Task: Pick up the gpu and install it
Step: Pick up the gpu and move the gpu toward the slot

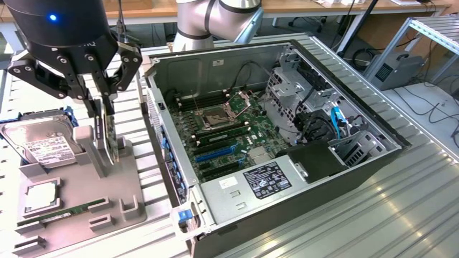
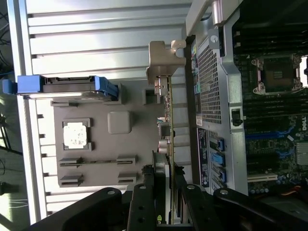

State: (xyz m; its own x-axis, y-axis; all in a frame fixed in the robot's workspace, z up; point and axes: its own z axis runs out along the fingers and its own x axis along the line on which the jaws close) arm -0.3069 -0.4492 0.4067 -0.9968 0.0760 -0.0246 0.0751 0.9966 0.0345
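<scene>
Grey tray (image 1: 72, 183) on slatted table (image 1: 401, 215), one gpu (image 1: 107, 148) hanging upright over it, jaws pinching it from above. Also one hard drive (image 1: 40, 145), one CPU (image 1: 42, 196), one RAM stick (image 1: 61, 214). One open PC case (image 1: 208, 64) just beside.

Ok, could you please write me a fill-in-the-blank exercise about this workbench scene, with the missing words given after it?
1. The end effector is shut on the thin flat gpu card, which hangs ____ above the grey plastic tray.
2. The silver hard drive with a white label sits in a ____ caddy.
3. The slim RAM stick lying on the tray is ____.

Missing words: upright; blue; green.
</scene>
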